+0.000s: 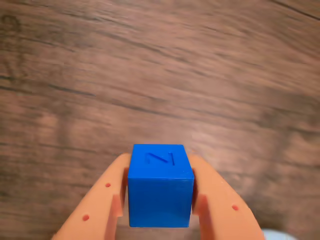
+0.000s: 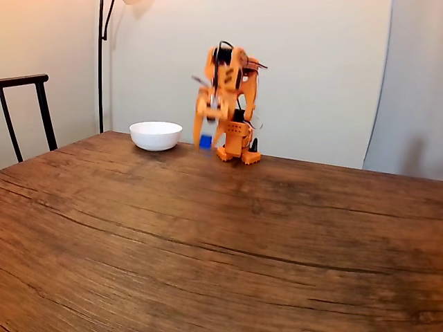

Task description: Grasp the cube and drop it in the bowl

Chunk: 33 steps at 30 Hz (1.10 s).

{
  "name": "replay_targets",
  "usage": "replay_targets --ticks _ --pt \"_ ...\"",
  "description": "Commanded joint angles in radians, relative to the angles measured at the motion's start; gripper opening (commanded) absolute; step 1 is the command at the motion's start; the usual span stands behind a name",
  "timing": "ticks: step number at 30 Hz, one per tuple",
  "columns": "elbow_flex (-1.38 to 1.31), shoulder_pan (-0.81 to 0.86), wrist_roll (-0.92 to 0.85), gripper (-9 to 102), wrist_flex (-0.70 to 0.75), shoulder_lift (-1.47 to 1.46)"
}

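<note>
A small bright-blue cube (image 1: 160, 185) with an embossed mark on top sits clamped between my two orange fingers (image 1: 107, 200). My gripper (image 1: 160, 192) is shut on it, held above the wooden table. In the fixed view the orange arm stands at the far side of the table, its gripper (image 2: 206, 138) pointing down with the cube (image 2: 205, 141) just above the tabletop. The white bowl (image 2: 156, 135) rests on the table to the left of the gripper, a short gap away. The arm looks blurred from motion.
The wooden table (image 2: 208, 235) stretches wide and bare toward the camera. The arm's base (image 2: 239, 149) stands right of the gripper near the back edge. A dark chair (image 2: 28, 111) and a lamp pole (image 2: 101, 62) stand beyond the table's left side.
</note>
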Motion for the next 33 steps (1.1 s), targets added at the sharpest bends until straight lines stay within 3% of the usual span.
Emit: replay_targets --ticks 1,8,16,22,33 --pt "-0.041 0.044 0.04 5 0.075 0.135" --pt "-0.04 0.158 0.087 5 0.247 0.31" --pt "0.023 0.44 0.16 5 0.287 0.489" --pt "0.077 0.716 0.222 5 0.268 0.528" --pt "0.115 1.143 0.331 5 0.041 0.408"
